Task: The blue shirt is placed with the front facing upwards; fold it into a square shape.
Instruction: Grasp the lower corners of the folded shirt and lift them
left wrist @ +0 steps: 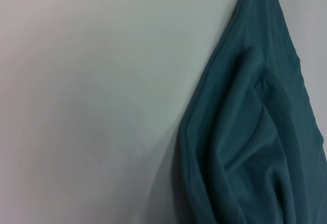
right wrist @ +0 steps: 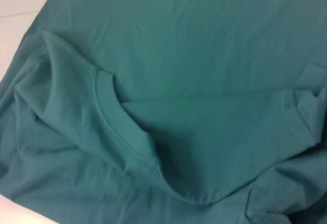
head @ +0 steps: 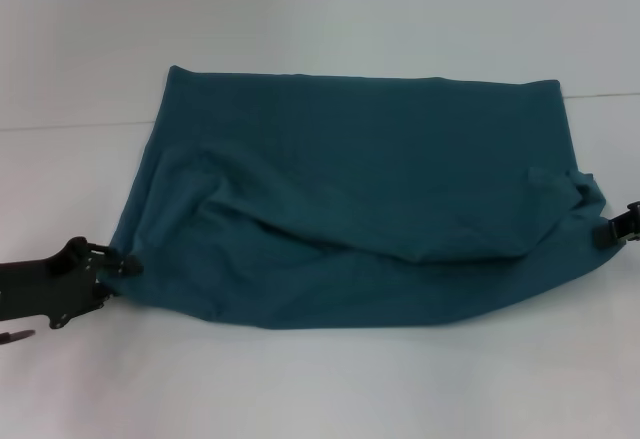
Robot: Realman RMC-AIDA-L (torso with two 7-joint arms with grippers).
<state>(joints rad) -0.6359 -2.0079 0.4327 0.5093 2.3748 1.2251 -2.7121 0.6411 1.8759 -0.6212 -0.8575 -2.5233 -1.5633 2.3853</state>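
Observation:
The blue shirt [head: 360,179] lies spread on the white table [head: 320,389], plain teal side up, with a loose, rumpled fold running across its near half. My left gripper [head: 122,267] is at the shirt's near left corner, and the cloth is drawn to a point into it. My right gripper [head: 612,231] is at the shirt's right edge, pinching bunched fabric there. In the left wrist view the blue shirt [left wrist: 250,147] gathers into folds. The right wrist view shows the ribbed collar [right wrist: 110,117] curving over the blue shirt [right wrist: 204,55].
The white table [head: 300,19] runs on behind the shirt, with a thin seam line [head: 60,125] crossing it at the back. Bare tabletop [left wrist: 92,101] lies beside the left corner.

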